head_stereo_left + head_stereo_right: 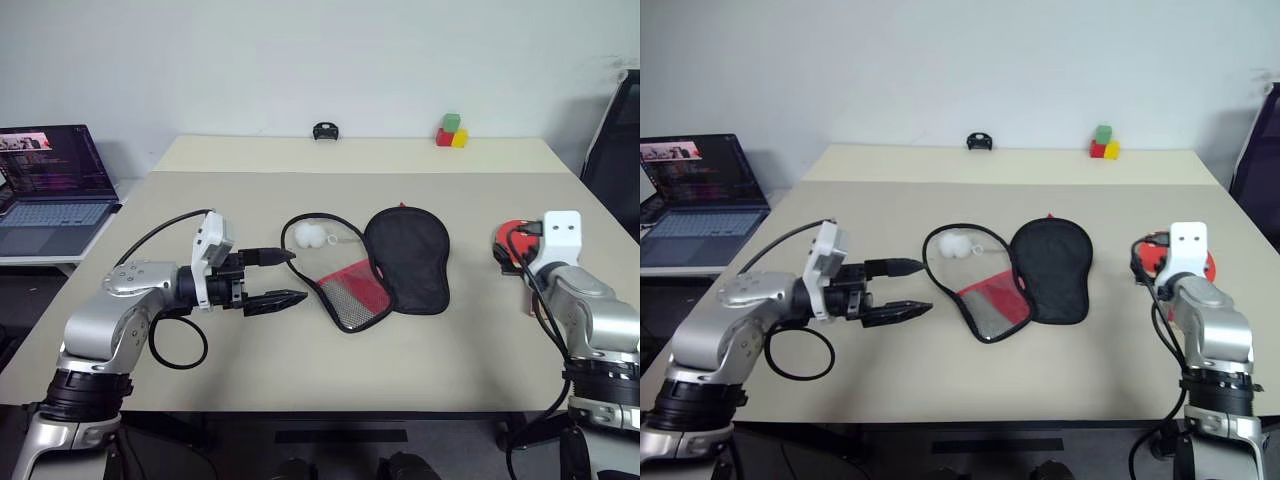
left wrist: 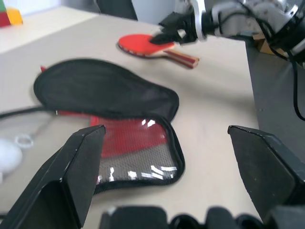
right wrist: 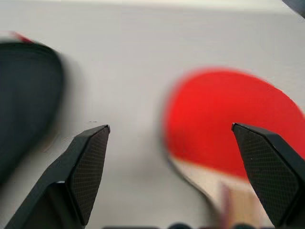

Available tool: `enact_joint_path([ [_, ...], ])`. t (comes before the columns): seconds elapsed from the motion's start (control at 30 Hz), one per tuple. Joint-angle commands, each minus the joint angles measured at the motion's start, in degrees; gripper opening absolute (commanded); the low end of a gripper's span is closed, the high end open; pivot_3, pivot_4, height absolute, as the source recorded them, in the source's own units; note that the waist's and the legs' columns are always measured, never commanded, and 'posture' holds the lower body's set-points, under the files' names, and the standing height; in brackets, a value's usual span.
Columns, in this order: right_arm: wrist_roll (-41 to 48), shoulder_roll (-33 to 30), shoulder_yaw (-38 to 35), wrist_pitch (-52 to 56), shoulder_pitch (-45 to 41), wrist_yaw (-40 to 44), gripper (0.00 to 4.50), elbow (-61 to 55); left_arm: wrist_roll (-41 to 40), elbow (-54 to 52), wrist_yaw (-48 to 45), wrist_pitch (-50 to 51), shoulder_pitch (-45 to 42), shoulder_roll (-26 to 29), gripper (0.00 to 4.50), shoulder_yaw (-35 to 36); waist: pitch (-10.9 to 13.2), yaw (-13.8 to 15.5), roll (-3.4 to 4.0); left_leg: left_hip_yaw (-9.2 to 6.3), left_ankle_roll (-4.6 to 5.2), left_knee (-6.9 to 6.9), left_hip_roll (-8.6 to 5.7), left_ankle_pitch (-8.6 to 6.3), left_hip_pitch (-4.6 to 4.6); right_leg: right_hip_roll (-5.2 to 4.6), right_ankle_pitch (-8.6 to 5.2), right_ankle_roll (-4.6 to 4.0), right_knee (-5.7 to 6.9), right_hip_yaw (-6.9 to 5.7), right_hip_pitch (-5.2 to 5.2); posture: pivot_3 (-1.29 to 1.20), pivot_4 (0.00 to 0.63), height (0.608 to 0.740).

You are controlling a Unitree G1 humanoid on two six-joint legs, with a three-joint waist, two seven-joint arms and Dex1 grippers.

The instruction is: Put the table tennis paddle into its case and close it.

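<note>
The case (image 1: 395, 270) lies unzipped at the middle of the table (image 1: 300, 370), its black half flopped open toward the right and the red mesh-pocket half spread beside it, with two small white balls (image 1: 310, 237) just left of it inside the loop of black zipper edging. The table tennis paddle (image 2: 152, 46) rests flat on the table well to the right of the case, red face up, handle toward the robot. The right tool (image 3: 171, 176) hangs over the paddle with its jaws spread wide and nothing between them; the paddle is not yet grasped. The left tool (image 1: 268, 278) hovers near the case's left edge, likewise released and empty. The step in hand appears to be fetching the paddle. Next, the right tool likely needs to descend and pinch the handle, while the left steadies the case mouth
</note>
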Motion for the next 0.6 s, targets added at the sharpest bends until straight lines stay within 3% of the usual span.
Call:
enact_joint_path([
  [0.03, -0.18, -1.38, -3.33, 1.99, 0.42, -2.13, 4.50, -0.10, 0.37, -0.29, -0.03, -0.66, -1.48, -0.21, 4.50, -0.26, 0.00, -0.22, 0.00, 0.01, 0.00, 0.00, 0.00, 0.00, 0.01, 0.00, 0.00, 0.00, 0.00, 0.01, 0.00, 0.00, 0.150, 0.740],
  [0.6, 0.67, -1.55, -1.77, 0.85, -2.71, 1.21, 4.50, 12.66, 1.05, 0.37, 0.16, -1.27, -1.31, -0.62, 4.50, -0.03, -0.02, -0.53, -0.03, 0.16, 0.01, 0.03, 0.01, 0.01, 0.16, 0.07, 0.02, 0.01, 0.04, 0.11, 0.09, 0.00, 0.150, 0.740],
])
